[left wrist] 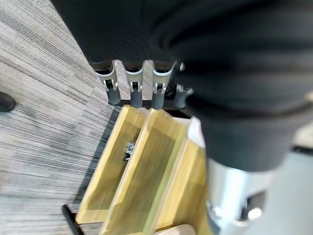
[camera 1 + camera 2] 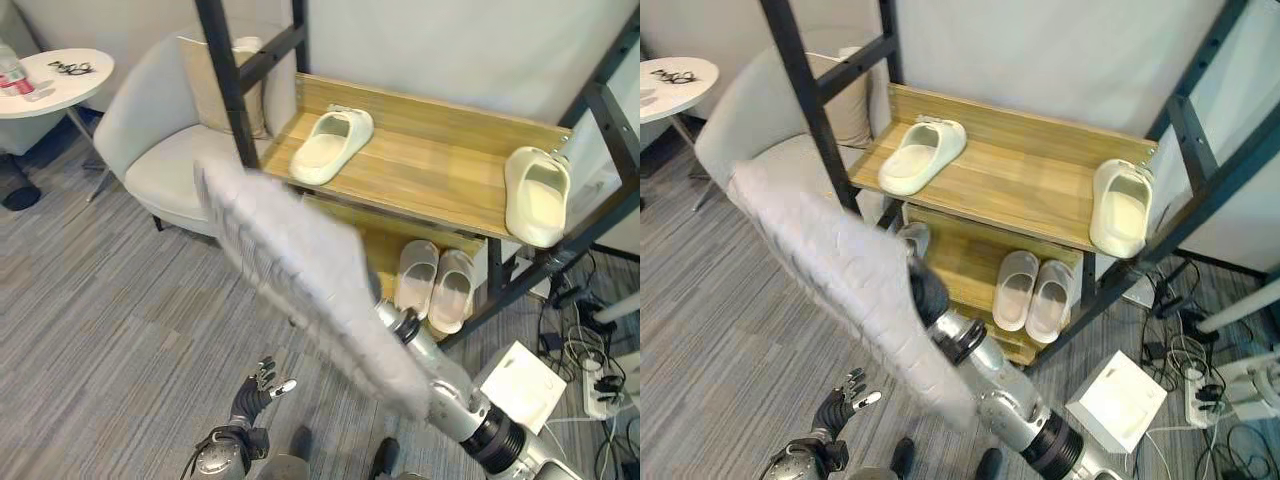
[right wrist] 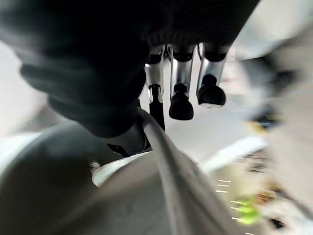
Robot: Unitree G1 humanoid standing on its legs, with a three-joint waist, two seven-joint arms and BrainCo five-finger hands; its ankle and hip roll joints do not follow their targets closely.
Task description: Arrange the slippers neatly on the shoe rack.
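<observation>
One cream slipper (image 2: 330, 145) lies at the left of the rack's wooden top shelf (image 2: 430, 160). A second cream slipper (image 2: 538, 195) sits at the shelf's right end, partly over the edge. A pale pair of slippers (image 2: 435, 285) stands on the lower shelf. A long grey quilted slipper (image 2: 300, 270) hangs close in front of the rack. My right hand (image 2: 928, 295) is raised behind it. In the right wrist view its fingers (image 3: 181, 105) curl beside the slipper's pale edge (image 3: 166, 161), pinching it. My left hand (image 2: 262, 385) hangs low over the carpet, fingers spread.
Black rack posts (image 2: 225, 80) rise at the shelf's corners. A white armchair (image 2: 160, 150) stands left of the rack, with a round white table (image 2: 50, 80) beyond it. A white box (image 2: 525, 385) and a power strip with cables (image 2: 600, 385) lie on the floor at the right.
</observation>
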